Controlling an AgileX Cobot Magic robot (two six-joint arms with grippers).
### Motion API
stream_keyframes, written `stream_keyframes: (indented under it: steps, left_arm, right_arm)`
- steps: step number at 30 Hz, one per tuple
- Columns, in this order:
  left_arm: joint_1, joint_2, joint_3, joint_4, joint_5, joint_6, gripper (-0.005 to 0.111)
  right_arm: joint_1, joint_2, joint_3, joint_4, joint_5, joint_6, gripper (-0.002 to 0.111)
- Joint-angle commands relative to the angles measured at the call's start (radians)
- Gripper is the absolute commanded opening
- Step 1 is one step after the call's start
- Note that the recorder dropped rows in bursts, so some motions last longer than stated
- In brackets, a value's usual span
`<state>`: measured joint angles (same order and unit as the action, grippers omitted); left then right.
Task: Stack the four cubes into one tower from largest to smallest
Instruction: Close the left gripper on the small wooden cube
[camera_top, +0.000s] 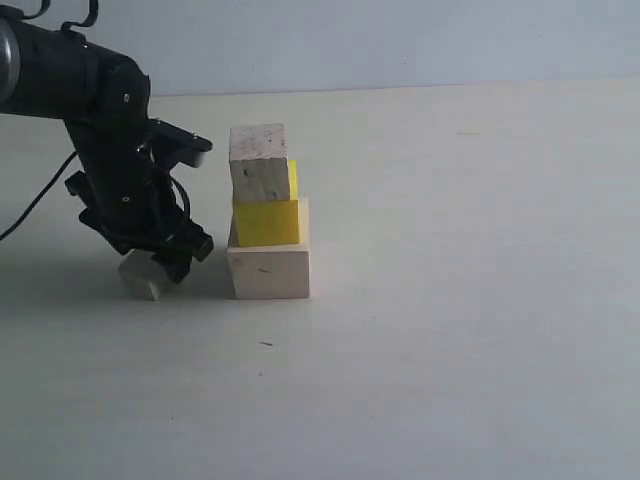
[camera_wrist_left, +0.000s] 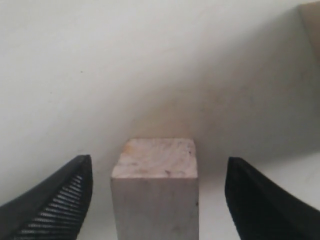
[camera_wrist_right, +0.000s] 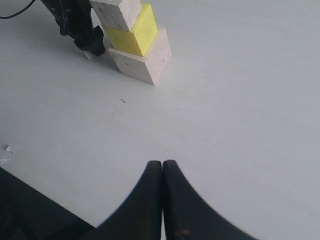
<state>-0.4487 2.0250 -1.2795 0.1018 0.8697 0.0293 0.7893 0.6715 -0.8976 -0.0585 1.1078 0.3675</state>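
Note:
Three cubes stand stacked: the large pale wood cube (camera_top: 268, 272) at the bottom, the yellow cube (camera_top: 268, 222) on it, and the speckled tan cube (camera_top: 258, 163) on top, set slightly to the left. The smallest greyish-white cube (camera_top: 145, 277) sits on the table to the left of this tower. My left gripper (camera_top: 166, 268) is lowered over that cube and open. In the left wrist view the greyish-white cube (camera_wrist_left: 155, 195) stands between the spread fingers (camera_wrist_left: 60, 200), with a gap on each side. My right gripper (camera_wrist_right: 162, 164) is shut and empty, well back from the tower (camera_wrist_right: 142, 62).
The white tabletop (camera_top: 450, 350) spreads out around the tower, with a pale wall behind it. The left arm's black body (camera_top: 90, 90) and cable hang over the table's left side. A small dark speck (camera_top: 265, 343) lies in front of the tower.

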Motion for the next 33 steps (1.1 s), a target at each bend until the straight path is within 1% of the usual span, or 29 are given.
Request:
stream_keyframes:
  steps: [1, 8, 10, 19, 22, 25, 26, 29, 33]
  left_arm:
    - [0.001, 0.017, -0.006, -0.010, -0.020, -0.008, 0.071]
    - [0.001, 0.024, -0.006, -0.010, -0.047, -0.008, 0.071]
    - [0.001, 0.026, -0.006, -0.010, -0.047, -0.008, 0.068]
    - [0.001, 0.026, -0.006, 0.000, -0.031, -0.010, 0.040]
    - [0.001, 0.026, -0.006, 0.004, -0.025, -0.010, 0.024]
    - [0.001, 0.026, -0.006, 0.023, -0.011, -0.012, 0.002]
    - [0.004, 0.026, -0.006, 0.034, -0.005, -0.015, 0.000]
    - [0.030, 0.015, -0.006, 0.089, 0.019, -0.066, 0.000]
    - [0.101, -0.037, -0.006, 0.076, 0.036, -0.065, 0.000]
  right_arm:
    - [0.002, -0.008, 0.004, -0.001, 0.002, -0.001, 0.000]
    - [0.002, -0.008, 0.004, -0.001, 0.002, -0.001, 0.000]
    - [0.002, -0.008, 0.004, -0.001, 0.002, -0.001, 0.000]
    - [0.002, -0.008, 0.004, 0.004, 0.004, -0.001, 0.000]
    - [0.002, -0.008, 0.004, 0.004, 0.004, -0.001, 0.000]
    - [0.002, -0.008, 0.004, 0.004, 0.004, -0.001, 0.000]
    - [0.002, -0.008, 0.004, 0.004, 0.004, -0.001, 0.000]
    - [0.002, -0.008, 0.004, 0.006, 0.004, -0.001, 0.000]
    - [0.002, -0.008, 0.004, 0.006, 0.004, -0.001, 0.000]
